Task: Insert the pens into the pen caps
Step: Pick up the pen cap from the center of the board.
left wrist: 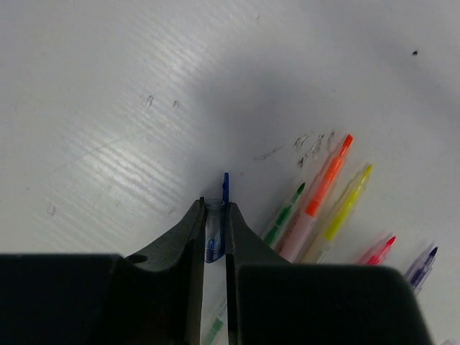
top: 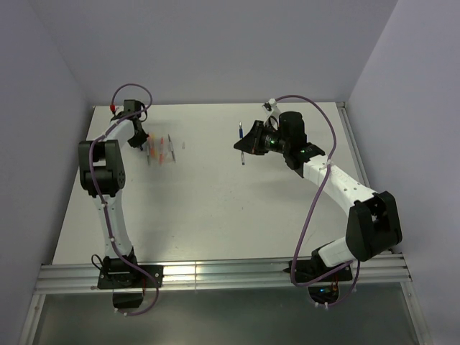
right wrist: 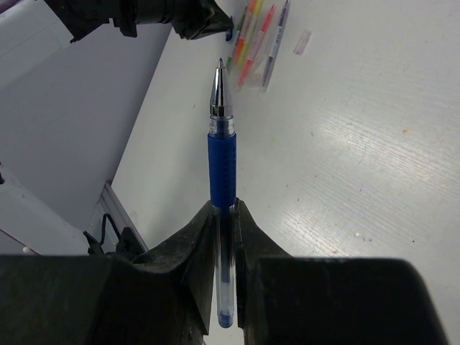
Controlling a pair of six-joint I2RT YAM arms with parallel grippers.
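Observation:
My left gripper [left wrist: 214, 208] is down at the table's back left with its jaws closed round a small clear pen cap [left wrist: 214, 230] that has a blue clip. Beside it on the table lie several pens [top: 162, 149]: green [left wrist: 284, 212], orange [left wrist: 327, 180], yellow [left wrist: 346, 205], pink [left wrist: 379, 250] and purple [left wrist: 422, 266]. My right gripper [right wrist: 226, 208] holds a blue pen [right wrist: 222, 154] by its clear barrel, metal tip pointing away toward the left gripper [right wrist: 194, 21]. Seen from above, the right gripper [top: 243, 147] hangs over the table's back middle.
A small clear cap [top: 185, 144] lies alone just right of the pen group, seen also from the right wrist as a pale cap [right wrist: 302, 42]. Grey walls close in the table [top: 215, 215] on the left, back and right. A metal rail [top: 215, 273] runs along the near edge.

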